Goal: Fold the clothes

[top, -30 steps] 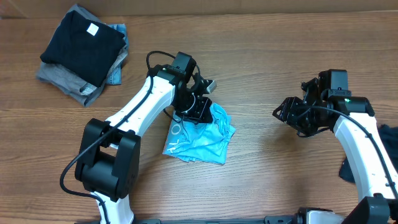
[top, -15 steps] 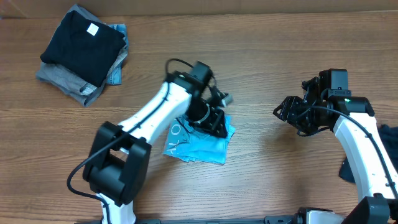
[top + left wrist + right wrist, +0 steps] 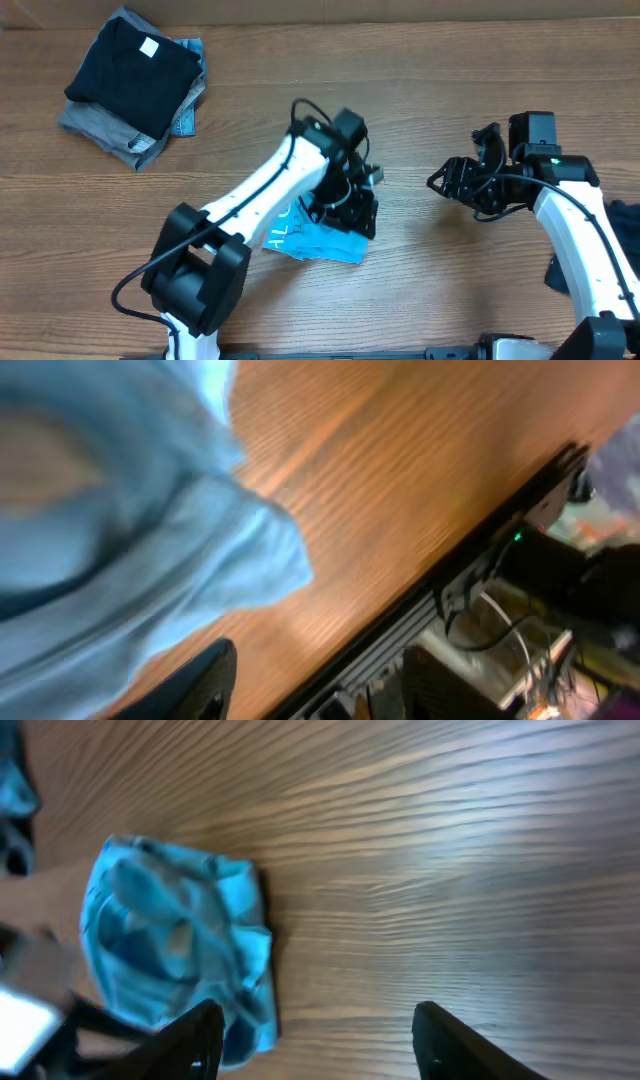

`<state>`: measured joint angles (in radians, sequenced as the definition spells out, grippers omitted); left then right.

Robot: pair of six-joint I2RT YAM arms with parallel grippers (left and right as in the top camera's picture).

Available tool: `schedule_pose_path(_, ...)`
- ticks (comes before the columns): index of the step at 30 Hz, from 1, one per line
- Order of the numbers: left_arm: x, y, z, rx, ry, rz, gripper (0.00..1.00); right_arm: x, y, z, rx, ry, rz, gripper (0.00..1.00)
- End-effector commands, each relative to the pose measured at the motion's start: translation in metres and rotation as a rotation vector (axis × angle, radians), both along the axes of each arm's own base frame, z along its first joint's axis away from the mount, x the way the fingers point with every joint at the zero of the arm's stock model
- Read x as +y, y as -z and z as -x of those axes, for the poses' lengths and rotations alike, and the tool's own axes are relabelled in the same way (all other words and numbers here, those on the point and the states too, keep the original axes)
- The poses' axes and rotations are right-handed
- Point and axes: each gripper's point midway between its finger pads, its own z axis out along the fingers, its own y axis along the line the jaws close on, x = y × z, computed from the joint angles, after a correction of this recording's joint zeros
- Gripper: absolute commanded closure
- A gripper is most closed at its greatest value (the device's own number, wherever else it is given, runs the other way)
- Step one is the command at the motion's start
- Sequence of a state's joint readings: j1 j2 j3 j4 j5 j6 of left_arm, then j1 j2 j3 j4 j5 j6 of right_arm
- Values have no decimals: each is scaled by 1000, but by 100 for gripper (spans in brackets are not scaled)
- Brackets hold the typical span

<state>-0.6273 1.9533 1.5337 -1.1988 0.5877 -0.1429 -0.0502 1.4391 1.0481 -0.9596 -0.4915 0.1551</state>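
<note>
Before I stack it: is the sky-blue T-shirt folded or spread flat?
Folded, roughly: the sky-blue T-shirt lies as a small layered bundle with rumpled edges, not spread flat.

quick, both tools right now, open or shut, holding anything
left tool: open, nothing between its fingers; blue shirt not gripped.
right tool: open, empty.

I see soft, matt, creased cloth in the sky-blue T-shirt (image 3: 320, 245), smooth wood grain on the table (image 3: 450, 90), glossy white plastic on the left arm (image 3: 265, 185).
</note>
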Motion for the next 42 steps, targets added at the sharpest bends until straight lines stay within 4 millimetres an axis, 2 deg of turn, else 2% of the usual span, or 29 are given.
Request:
schedule_pose_path(1,32,-65,-60,-241,-85,-48,40,52,-18,12,-74,-215,-47,37)
schedule_pose_path(4,70,-85,-87,-334,-179,-155,32,79,-12,26,-75,-329,-16,37)
schedule_pose_path(6,91,-91,-97,-346,-229,-193,30,88,0,34,-58,-352,54,37)
schedule_pose_path(8,114,-89,-101,-330,-272,-243,28,89,16,39,-26,-337,142,36)
schedule_pose_path(11,142,-82,-101,-284,-321,-299,29,105,31,53,6,-393,122,40)
schedule_pose_path(13,156,-77,-102,-261,-348,-311,29,112,42,61,31,-426,123,42)
schedule_pose_path(16,168,-64,-100,-224,-358,-319,32,119,52,61,43,-446,121,50)
schedule_pose_path(18,168,-56,-95,-202,-338,-315,32,122,52,59,32,-450,108,51)
schedule_pose_path(20,168,-44,-87,-169,-330,-320,33,124,52,56,16,-459,108,47)
schedule_pose_path(21,167,-29,-79,-132,-326,-318,35,124,55,54,10,-470,109,44)
schedule_pose_path(26,151,10,-62,-42,-337,-227,40,129,69,58,53,-505,90,47)
schedule_pose_path(28,146,22,-55,-18,-341,-195,42,133,71,60,63,-520,61,53)
schedule_pose_path(29,143,29,-52,-4,-343,-177,43,135,72,60,66,-522,50,62)
schedule_pose_path(30,142,33,-48,8,-344,-164,43,136,72,60,67,-522,46,77)
schedule_pose_path(31,142,37,-46,12,-344,-162,43,136,72,60,67,-521,45,86)
schedule_pose_path(34,145,49,-38,24,-342,-177,43,133,70,69,108,-521,47,96)
schedule_pose_path(37,146,59,-32,34,-341,-182,44,112,76,92,227,-513,126,96)
schedule_pose_path(39,147,62,-31,29,-341,-180,44,95,80,103,288,-505,204,87)
schedule_pose_path(40,147,63,-32,28,-342,-179,44,94,80,105,299,-498,210,80)
schedule_pose_path(41,147,64,-32,25,-342,-179,43,93,80,105,306,-491,211,59)
schedule_pose_path(42,147,64,-32,22,-341,-183,44,92,81,105,312,-472,218,47)
